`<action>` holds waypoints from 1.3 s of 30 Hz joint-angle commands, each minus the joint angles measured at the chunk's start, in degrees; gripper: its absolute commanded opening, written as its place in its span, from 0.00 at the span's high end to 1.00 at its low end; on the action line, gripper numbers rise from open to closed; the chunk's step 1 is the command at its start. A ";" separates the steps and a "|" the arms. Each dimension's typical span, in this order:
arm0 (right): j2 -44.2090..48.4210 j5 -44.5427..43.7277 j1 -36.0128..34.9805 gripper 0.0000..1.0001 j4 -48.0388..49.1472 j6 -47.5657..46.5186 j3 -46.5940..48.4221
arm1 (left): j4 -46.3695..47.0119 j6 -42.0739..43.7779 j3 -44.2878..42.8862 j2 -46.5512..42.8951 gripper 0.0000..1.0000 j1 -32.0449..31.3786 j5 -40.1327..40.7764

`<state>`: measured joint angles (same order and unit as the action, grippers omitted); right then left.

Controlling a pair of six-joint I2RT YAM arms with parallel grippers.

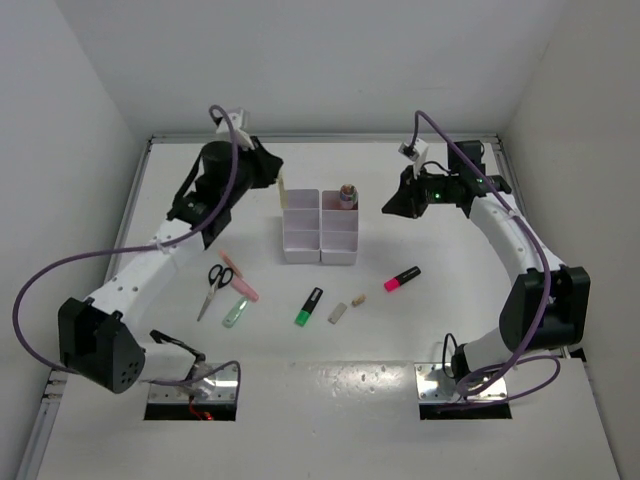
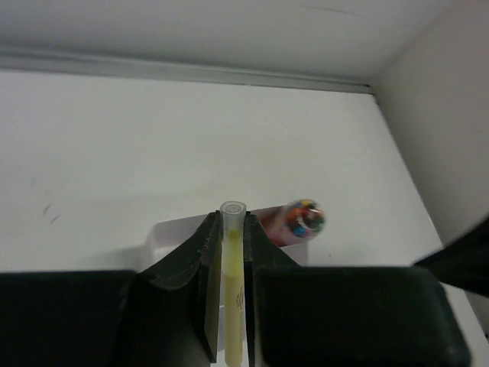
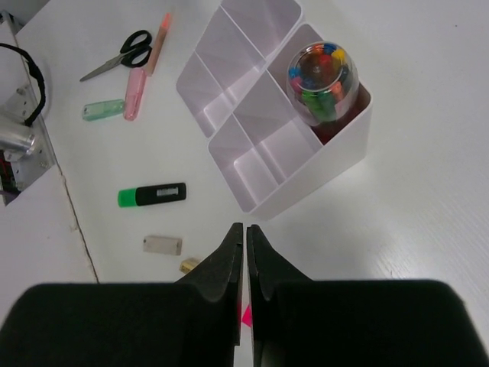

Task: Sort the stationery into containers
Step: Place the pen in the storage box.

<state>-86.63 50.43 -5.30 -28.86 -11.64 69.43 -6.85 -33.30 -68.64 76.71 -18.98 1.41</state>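
Observation:
The white six-compartment organiser (image 1: pixel 305 243) stands mid-table. My left gripper (image 1: pixel 277 176) hovers over its back left corner, shut on a cream pen (image 2: pixel 231 264) held upright between the fingers; the organiser's rim (image 2: pixel 172 233) shows just beyond. My right gripper (image 1: pixel 393 206) is shut and empty, above the table right of the organiser (image 3: pixel 336 153). In front lie black-handled scissors (image 1: pixel 213 285), a pink pen (image 1: pixel 244 289), a green pen (image 1: pixel 234 314), a green highlighter (image 1: pixel 309 306), a grey eraser (image 1: pixel 337 313), a beige eraser (image 1: pixel 358 299) and a pink highlighter (image 1: pixel 402 279).
A clear tube of coloured bits (image 1: pixel 347 195) stands in the organiser's back right compartment, also in the right wrist view (image 3: pixel 321 76). A thin salmon pen (image 1: pixel 229 262) lies by the scissors. White walls close the table at the back and sides.

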 commanded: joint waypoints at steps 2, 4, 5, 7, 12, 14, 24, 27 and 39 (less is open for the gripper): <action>-0.11 2.30 0.55 0.96 1.26 -1.19 -0.35 | 24.48 11.48 7.79 -4.10 1.00 -7.11 2.18; -0.73 2.30 0.55 0.96 1.26 -1.72 -0.35 | 33.69 14.48 10.18 -4.11 1.00 -8.61 2.72; -0.73 2.30 0.55 0.96 1.26 -1.72 -0.35 | 35.92 16.75 10.98 -3.15 1.00 -9.31 2.72; -1.26 2.30 0.55 0.96 1.26 -2.25 -0.35 | 38.74 18.96 10.99 -1.31 1.00 -9.93 2.19; -2.40 2.30 0.55 0.96 1.26 -2.25 -0.35 | 46.73 26.26 13.09 3.62 1.00 -11.69 2.10; -2.40 2.82 1.08 0.96 1.26 -2.25 -0.35 | 53.13 27.57 15.28 5.73 1.00 -12.22 2.20; -2.49 2.83 1.61 0.92 0.74 -3.30 -0.35 | 57.92 28.73 12.40 16.98 1.00 -12.83 0.88; -2.49 3.35 2.14 0.92 0.74 -3.83 -0.35 | 57.92 28.73 11.69 19.35 1.00 -12.83 0.88; -3.55 5.55 3.71 0.89 -0.41 -4.97 -0.35 | 58.44 29.34 13.45 21.82 0.74 -12.83 0.35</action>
<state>-89.71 53.28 -2.31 -29.30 -15.27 68.60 47.07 -4.80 -54.70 98.80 -31.42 2.79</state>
